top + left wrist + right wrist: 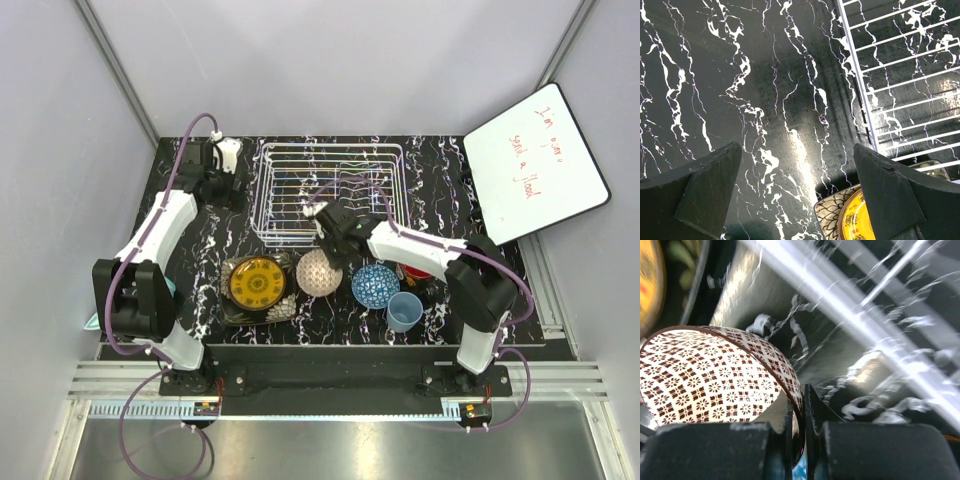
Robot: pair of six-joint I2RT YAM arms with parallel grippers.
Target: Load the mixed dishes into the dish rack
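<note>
1. Top view, left arm: it rises from its base along the left side of the worktop (228, 230). Its left hand (222, 180) sits beside the far left corner of the dish rack (330, 190).
2. Top view, right arm: bent at the elbow, it stretches leftward along the near edge of the dish rack. The right hand (328, 246) points down at the pinkish-white speckled bowl (318, 273). That bowl lies just in front of the rack, between the yellow-orange plate (257, 283) and the blue patterned bowl (375, 286).
3. Same view: the yellow-orange plate rests on the dark squarish plate (280, 308). The light-blue cup (405, 311) stands near the blue bowl, and the red mug (415, 271) is partly hidden under the right arm.
4. Right wrist view: only here do you see the grip. The right hand (799, 415) is almost closed, pinching the rim of the pinkish-white speckled bowl (715, 375), one finger inside and one outside.
5. Left wrist view: only here do you see the left hand (796, 150) spread wide and holding nothing above the worktop (715, 75). The dish rack (890, 75) shows at the right and the yellow-orange plate (850, 225) at the bottom.
</note>
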